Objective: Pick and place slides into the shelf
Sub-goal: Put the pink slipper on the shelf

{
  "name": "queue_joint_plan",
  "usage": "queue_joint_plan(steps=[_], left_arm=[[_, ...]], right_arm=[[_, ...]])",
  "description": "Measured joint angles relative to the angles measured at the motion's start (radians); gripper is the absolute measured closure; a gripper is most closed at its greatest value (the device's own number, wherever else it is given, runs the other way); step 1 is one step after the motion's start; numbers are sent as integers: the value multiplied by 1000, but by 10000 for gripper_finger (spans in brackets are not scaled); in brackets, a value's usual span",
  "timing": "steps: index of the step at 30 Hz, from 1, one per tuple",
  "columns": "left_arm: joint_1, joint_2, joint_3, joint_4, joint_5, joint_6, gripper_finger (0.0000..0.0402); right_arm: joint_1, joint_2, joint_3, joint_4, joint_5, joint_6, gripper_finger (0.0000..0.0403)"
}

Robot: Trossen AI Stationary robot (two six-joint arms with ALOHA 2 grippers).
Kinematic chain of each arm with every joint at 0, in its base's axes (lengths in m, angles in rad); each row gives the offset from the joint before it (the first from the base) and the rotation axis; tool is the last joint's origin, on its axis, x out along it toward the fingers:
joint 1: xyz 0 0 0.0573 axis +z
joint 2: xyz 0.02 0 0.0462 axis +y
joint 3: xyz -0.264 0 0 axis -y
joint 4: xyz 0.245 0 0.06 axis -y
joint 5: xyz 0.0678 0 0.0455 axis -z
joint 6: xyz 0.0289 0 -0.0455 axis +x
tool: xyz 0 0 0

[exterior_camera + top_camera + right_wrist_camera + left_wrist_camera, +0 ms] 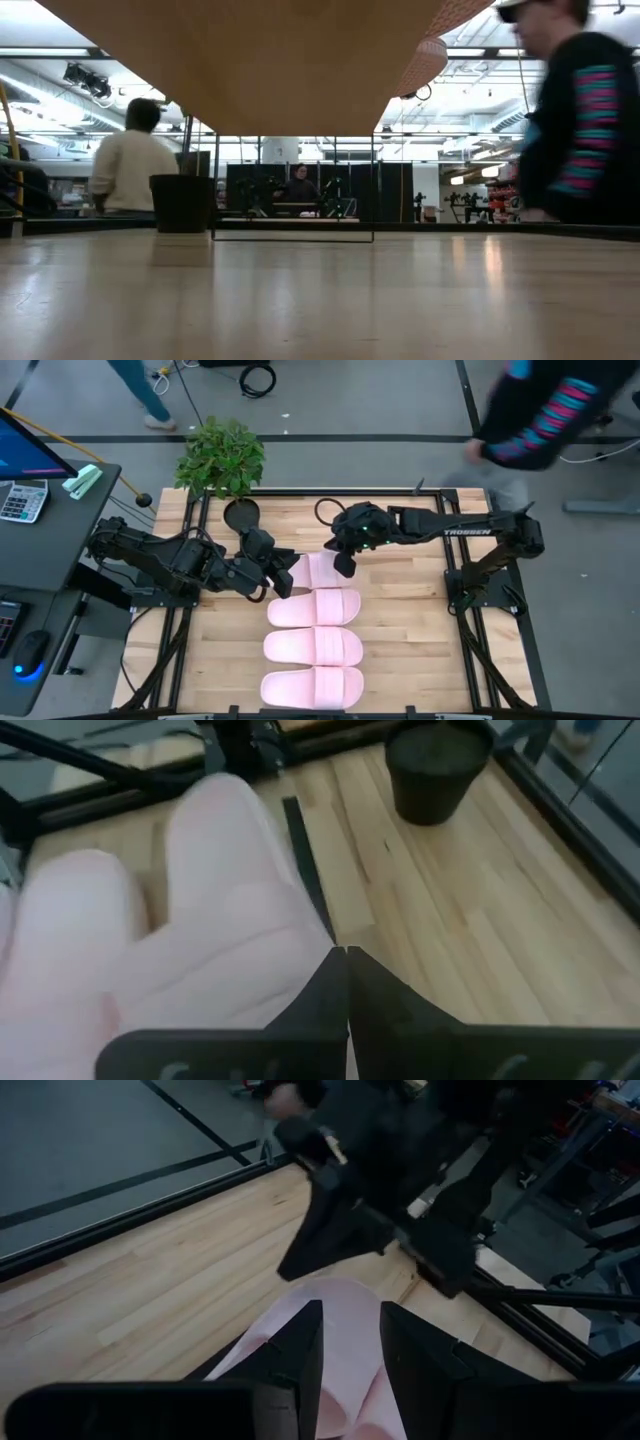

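Both arms reach inward over the light-wood board (400,610) to meet at the far slide (318,570), the rearmost of four pale pink slides lying in a row. The other three slides (312,647) lie flat nearer the front edge. The left gripper (283,574) comes in from the left side at the slide's left end; the right gripper (342,560) extends from the right, elbow raised, at its right end. The left wrist view shows what the high view hides: the left gripper's fingers (300,1355) are spread slightly, with pink foam (345,1330) between them. In the right wrist view, the right gripper's fingers (330,990) are pressed together beside the slide (215,920), near a black pot (435,770). The low view shows bare wood and people beyond.
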Motion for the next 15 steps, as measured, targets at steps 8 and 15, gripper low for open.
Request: queue_joint_plan(steps=[8,15], left_arm=[[7,0,0,1,0,0,294],[7,0,0,1,0,-1,294]], right_arm=[[6,56,3,7,-63,1,401],[16,69,4,15,-102,9,402]])
